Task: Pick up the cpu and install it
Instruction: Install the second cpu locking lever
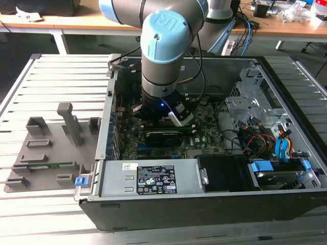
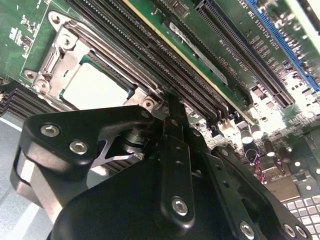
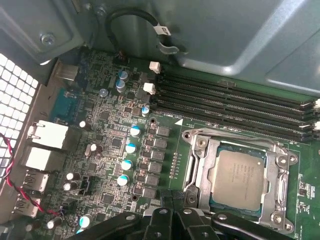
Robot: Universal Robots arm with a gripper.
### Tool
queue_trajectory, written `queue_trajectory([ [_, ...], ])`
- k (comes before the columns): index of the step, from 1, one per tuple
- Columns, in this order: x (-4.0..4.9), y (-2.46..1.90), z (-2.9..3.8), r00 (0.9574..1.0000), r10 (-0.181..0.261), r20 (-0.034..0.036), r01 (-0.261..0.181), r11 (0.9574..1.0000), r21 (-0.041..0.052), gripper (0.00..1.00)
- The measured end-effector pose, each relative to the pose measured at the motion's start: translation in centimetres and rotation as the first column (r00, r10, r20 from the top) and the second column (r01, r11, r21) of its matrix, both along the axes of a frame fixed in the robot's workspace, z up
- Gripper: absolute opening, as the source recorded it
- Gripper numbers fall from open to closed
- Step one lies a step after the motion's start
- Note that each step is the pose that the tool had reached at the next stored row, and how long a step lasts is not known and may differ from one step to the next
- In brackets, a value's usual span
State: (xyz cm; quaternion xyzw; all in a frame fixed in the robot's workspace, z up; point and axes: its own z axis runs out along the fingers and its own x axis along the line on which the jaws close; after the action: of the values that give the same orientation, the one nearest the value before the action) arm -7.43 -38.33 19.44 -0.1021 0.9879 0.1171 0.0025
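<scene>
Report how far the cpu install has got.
Done: the cpu lies flat inside the socket frame on the motherboard, seen in both wrist views. In hand: nothing visible; the gripper hangs low inside the computer case, just beside the socket. Left: whether the chip is fully seated or the frame latched can't be told.

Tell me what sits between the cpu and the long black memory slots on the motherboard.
In the first wrist view, one side of the metal socket frame lies between the cpu and the memory slots, then a thin strip of green board.
</scene>
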Motion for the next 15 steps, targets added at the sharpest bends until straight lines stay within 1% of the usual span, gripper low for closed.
queue_trajectory([
  [3, -0.01, -0.18, 0.03, 1.0, 0.0, 0.0002, 0.0, 1.0, -0.0003, 0.11],
  [5, 0.0, -0.41, 0.01, 1.0, 0.0, 0.0005, 0.0, 1.0, 0.0006, 0.11],
  [7, -0.01, -0.56, 0.05, 1.0, 0.0, 0.0002, 0.0, 1.0, -0.0017, 0.11],
  [8, 0.0, -0.56, 0.13, 1.0, 0.0, 0.0003, 0.0, 1.0, -0.0059, 0.11],
  [10, 0.0, -0.58, 0.41, 1.0, 0.001, 0.0, -0.001, 1.0, -0.0099, 0.11],
  [13, 0.01, -0.56, 0.68, 1.0, 0.0, 0.0001, 0.0, 0.9999, -0.0121, 0.11],
  [14, 0.06, -0.55, 0.89, 1.0, 0.0, 0.0002, 0.0, 0.9998, -0.0177, 0.11],
  [15, 0.22, -0.43, 1.04, 1.0, 0.0, 0.0001, 0.0, 0.9996, -0.03, 0.11],
])
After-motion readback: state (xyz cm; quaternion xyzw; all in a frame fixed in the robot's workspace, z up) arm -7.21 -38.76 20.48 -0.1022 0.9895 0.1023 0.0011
